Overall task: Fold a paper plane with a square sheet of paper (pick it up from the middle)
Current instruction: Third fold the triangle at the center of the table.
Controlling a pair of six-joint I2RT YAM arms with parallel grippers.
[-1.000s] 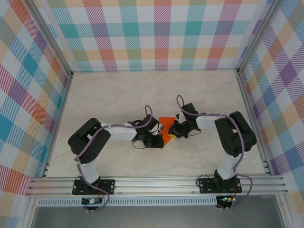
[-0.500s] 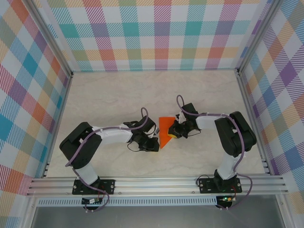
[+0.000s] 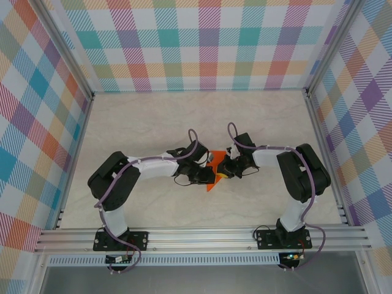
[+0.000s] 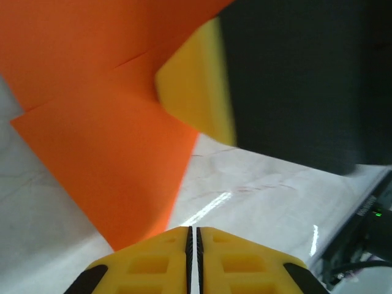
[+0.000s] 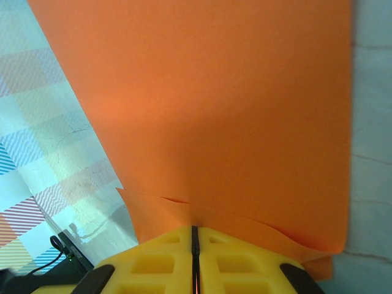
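Note:
The orange sheet of paper (image 3: 211, 182) lies folded in layers between the two grippers at mid-table, with one pointed corner toward the near edge. My right gripper (image 3: 223, 172) is shut on the paper's edge. In the right wrist view the paper (image 5: 220, 110) fans out from the closed jaws of the right gripper (image 5: 195, 228). My left gripper (image 3: 204, 176) is slightly open with nothing between its jaws. In the left wrist view the left gripper (image 4: 193, 229) stands just short of the paper's (image 4: 110, 153) pointed corner. A yellow right finger (image 4: 196, 92) rests on the sheet.
The pale marble-look table (image 3: 147, 122) is walled by checked panels (image 3: 202, 43) on three sides. An aluminium rail (image 3: 202, 236) with both arm bases runs along the near edge. Cables loop over both wrists.
The left arm drew back to the left, then swung in again to the paper's left edge. The right gripper kept its hold and place.

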